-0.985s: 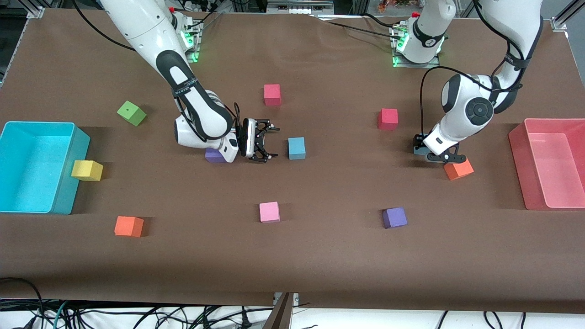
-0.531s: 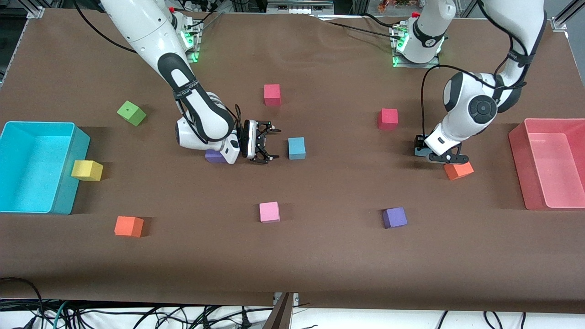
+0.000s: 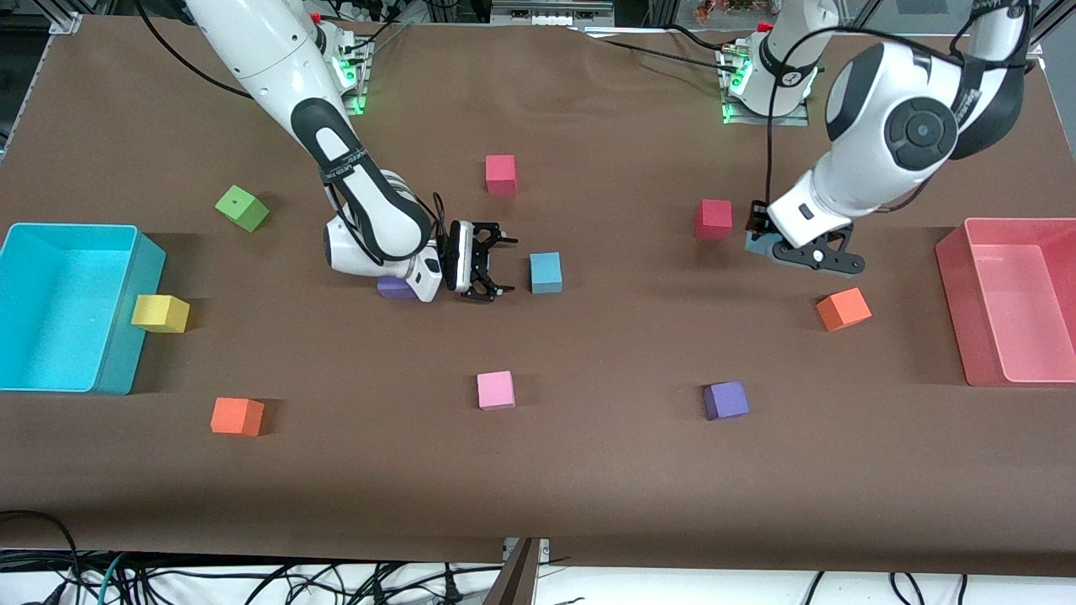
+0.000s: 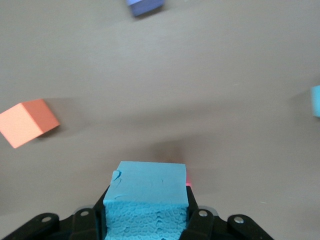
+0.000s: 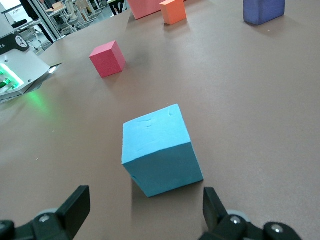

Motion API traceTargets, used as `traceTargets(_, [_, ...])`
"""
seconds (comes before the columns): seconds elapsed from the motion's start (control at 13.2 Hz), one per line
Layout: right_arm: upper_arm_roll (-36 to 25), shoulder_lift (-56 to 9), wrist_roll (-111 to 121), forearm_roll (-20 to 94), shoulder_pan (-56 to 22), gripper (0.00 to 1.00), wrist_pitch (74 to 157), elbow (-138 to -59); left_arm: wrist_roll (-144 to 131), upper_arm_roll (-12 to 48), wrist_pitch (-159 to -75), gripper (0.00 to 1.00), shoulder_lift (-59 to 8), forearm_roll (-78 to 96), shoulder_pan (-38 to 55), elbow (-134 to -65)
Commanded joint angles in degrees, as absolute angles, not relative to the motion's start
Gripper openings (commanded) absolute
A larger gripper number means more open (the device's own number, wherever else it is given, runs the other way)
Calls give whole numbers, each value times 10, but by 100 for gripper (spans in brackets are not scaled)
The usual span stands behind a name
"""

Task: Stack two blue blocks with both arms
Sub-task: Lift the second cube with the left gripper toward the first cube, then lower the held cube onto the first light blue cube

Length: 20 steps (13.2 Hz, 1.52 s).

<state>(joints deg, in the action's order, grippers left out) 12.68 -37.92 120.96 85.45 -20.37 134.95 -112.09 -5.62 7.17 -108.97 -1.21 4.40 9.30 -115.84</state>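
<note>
Now the left pincer (image 3: 761,244) grips one blue block (image 4: 147,192) aloft; the right pincer (image 3: 496,267) gapes low beside the other block (image 3: 545,272) on the bench (image 3: 588,470). A skewed foam grip could topple the stack.

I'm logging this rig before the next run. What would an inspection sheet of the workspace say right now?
Surface: brown table cover, flat.
Job's things: one blue block on the table mid-way; the other blue block held in the air.
Clutter: red, pink, orange, purple, green and yellow blocks scattered; cyan bin at the right arm's end, pink bin at the left arm's end.
Grippers: left gripper shut on the held block, over the table near a red block; right gripper open, low beside the resting block.
Cables: bundles along the front edge.
Surroundings: chairs and equipment beyond the table.
</note>
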Motion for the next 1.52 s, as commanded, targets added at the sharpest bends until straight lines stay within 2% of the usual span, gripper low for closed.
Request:
traceTargets(0.0, [133,-384,1226,869,-201,100,1352,-1114,-131,88,-1078,0,-35,103,113,-1136])
traceTargets(0.08, [133,-383,1227,869,-200,100,1351,-1114,-164,91,-1090,0,-54,130,133,-1129])
traceTargets(0.38, [133,-383,1230,869,-200,100,1352,-1116,-315,91,-1128,0,-171,149,238,-1029])
traceTargets(0.68, [133,-383,1232,869,-200,100,1351,-1116,-423,69,-1229,0,-246,147,334,-1005])
traceTargets(0.91, [133,-381,1250,870,-195,100,1345,-1120,-497,45,-1246,0,-295,145,391,-958])
traceTargets(1.44, [133,-382,1253,870,-194,100,1345,-1120,-518,11,-1273,0,-330,143,426,-943])
